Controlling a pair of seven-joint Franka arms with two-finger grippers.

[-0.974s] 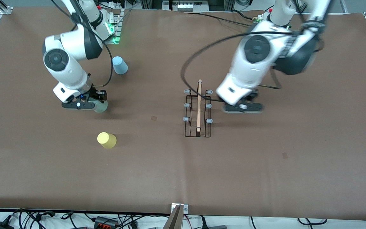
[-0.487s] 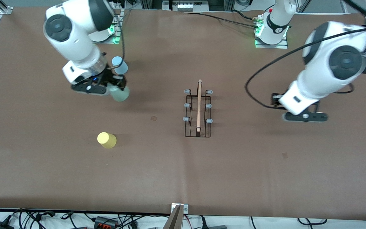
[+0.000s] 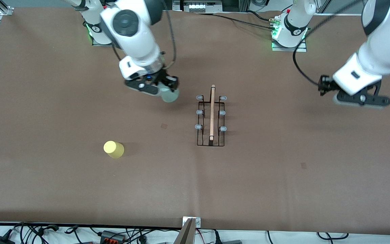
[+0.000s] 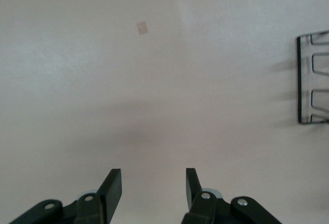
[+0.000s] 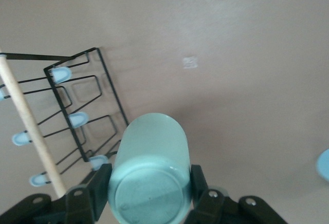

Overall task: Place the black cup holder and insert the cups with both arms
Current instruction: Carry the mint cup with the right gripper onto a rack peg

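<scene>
Two arms are in play, and the right gripper (image 3: 159, 88) carries the sage green cup (image 3: 170, 96) clamped between its fingers, up over the mat beside the black cup holder (image 3: 211, 117). To land it well, the cup should line up squarely over one blue-capped peg (image 3: 199, 98) and come down straight, clear of the wooden rod handle (image 3: 212, 113). That holder sits mid-table: thin black wire, six pale pegs, none filled. Out toward its own end of the table, the left gripper (image 4: 153, 187) waits, partly open and empty. Nearer the front camera stands the yellow cup (image 3: 113, 149), small and plain.
</scene>
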